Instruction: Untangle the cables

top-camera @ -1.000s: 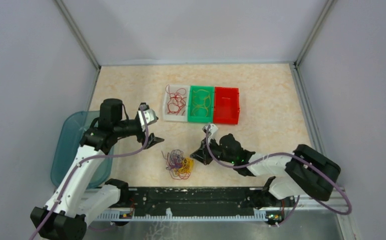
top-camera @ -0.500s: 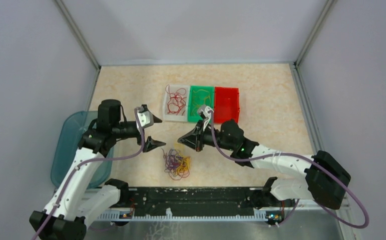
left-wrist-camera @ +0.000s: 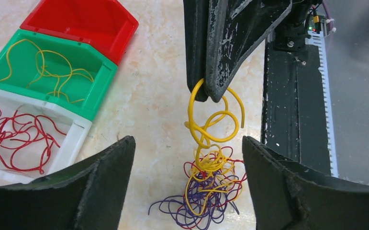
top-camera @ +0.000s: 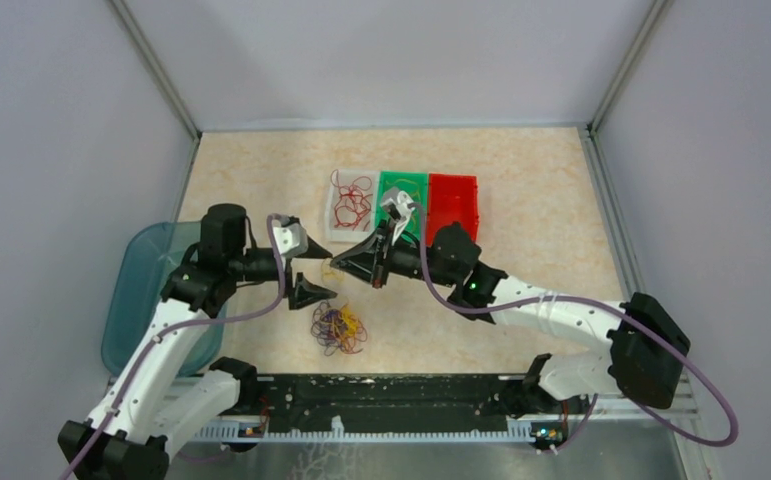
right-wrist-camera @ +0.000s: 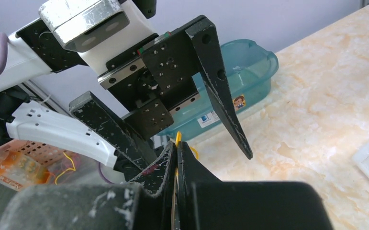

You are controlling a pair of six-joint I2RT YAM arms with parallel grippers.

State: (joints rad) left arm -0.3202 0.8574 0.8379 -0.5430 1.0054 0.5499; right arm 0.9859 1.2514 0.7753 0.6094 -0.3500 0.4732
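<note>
Yellow cable [left-wrist-camera: 206, 127] is clamped in the right gripper [left-wrist-camera: 205, 97], dangled downward into the tangle [left-wrist-camera: 206, 196], and bracketed by the left gripper [left-wrist-camera: 187, 143], its jaws spread apart.

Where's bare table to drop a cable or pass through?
Free: table right of the red bin, and the strip behind the bins. Crowded: cable tangle to white bin, where the left end effector and right end effector meet.

The right gripper [left-wrist-camera: 206, 93] hangs above the cable tangle [left-wrist-camera: 204, 201], pinched closed on a yellow strand [left-wrist-camera: 213, 122]; the left gripper [left-wrist-camera: 188, 141] faces it, jaws spread wide.
</note>
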